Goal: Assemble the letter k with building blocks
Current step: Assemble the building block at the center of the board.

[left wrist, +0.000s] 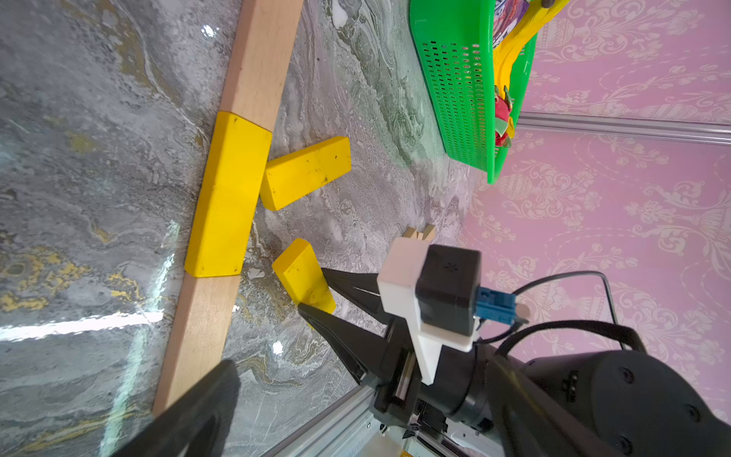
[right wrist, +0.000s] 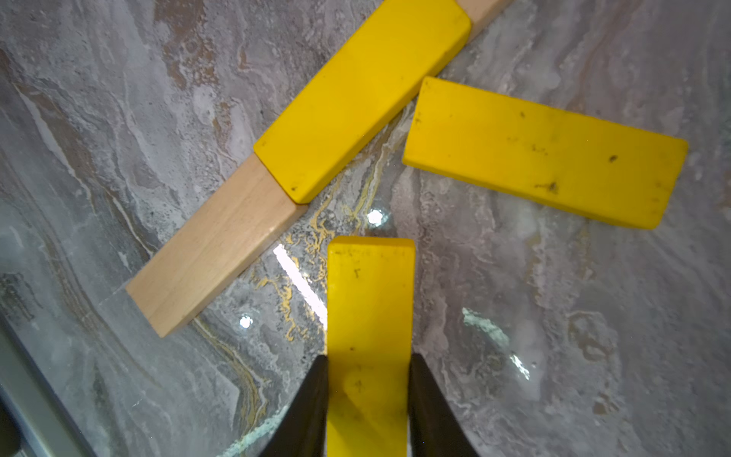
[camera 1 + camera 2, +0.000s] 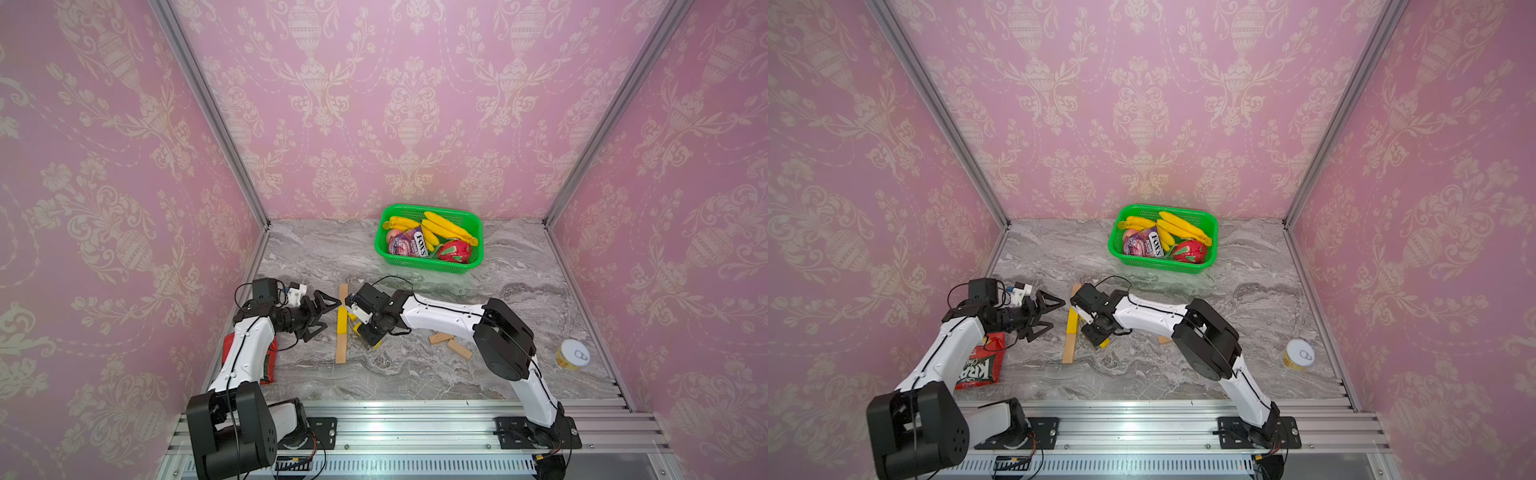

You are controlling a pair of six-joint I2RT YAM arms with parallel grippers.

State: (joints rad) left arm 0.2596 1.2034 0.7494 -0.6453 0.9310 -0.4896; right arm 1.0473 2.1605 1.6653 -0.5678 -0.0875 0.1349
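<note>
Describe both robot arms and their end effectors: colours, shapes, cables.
The left arm and right arm have white shells, bulky black joints and thin black cables. The left end effector and right end effector are black with tapering pointed fingers. A white bracket carries the right wrist's black camera.

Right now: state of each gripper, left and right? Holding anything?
Left gripper: open, holding nothing.
Right gripper: closed on a yellow building block.

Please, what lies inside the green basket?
In the green basket: yellow bananas, a FOX'S packet, a red fruit and a pinkish fruit half covered by the packet. Anything beneath them is hidden.
</note>
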